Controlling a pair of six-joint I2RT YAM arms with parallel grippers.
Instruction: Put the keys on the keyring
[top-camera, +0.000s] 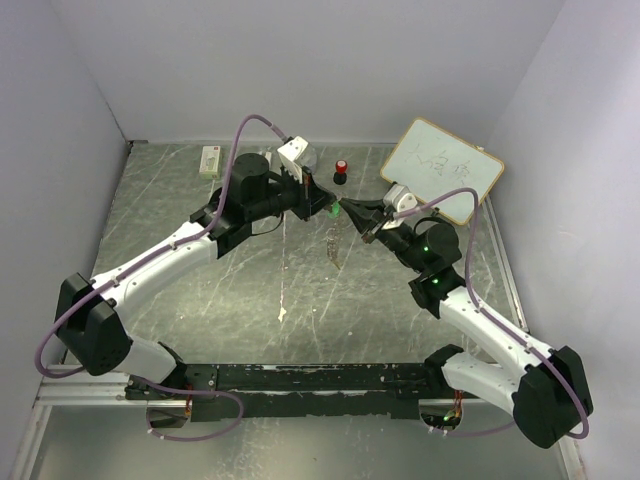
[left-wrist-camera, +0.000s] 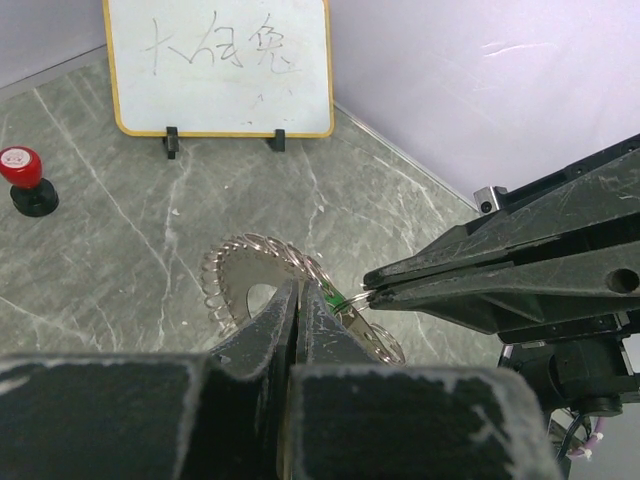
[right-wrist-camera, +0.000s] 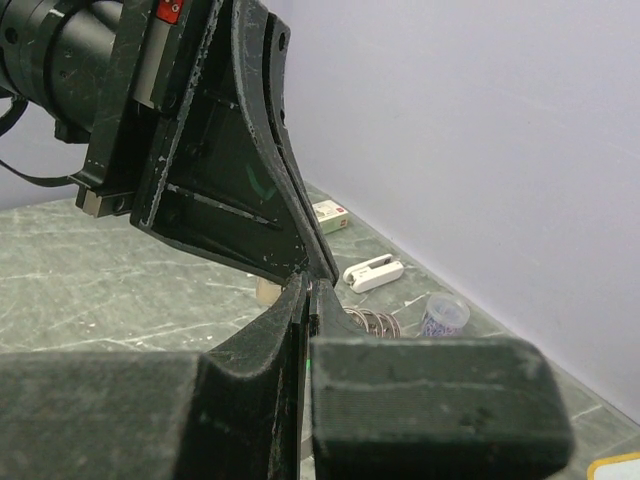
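Observation:
My left gripper (top-camera: 326, 205) and right gripper (top-camera: 348, 209) meet tip to tip above the table's middle back. In the left wrist view the left gripper (left-wrist-camera: 298, 288) is shut at the edge of the keyring (left-wrist-camera: 238, 268), a flat silver ring with a ridged rim. The green key (left-wrist-camera: 328, 298) sits right beside that tip. The right gripper (left-wrist-camera: 368, 287) is shut on a thin wire loop (left-wrist-camera: 350, 297) by the green head. In the right wrist view its jaws (right-wrist-camera: 310, 286) are pressed together close to the left gripper's finger. I cannot make out the yellow-orange key.
A small whiteboard (top-camera: 442, 170) stands at the back right. A red-capped black knob (top-camera: 341, 170) stands behind the grippers. A white box (top-camera: 210, 160) lies back left. A white clip (right-wrist-camera: 372, 272) and a small clear cup (right-wrist-camera: 443, 313) sit near the wall.

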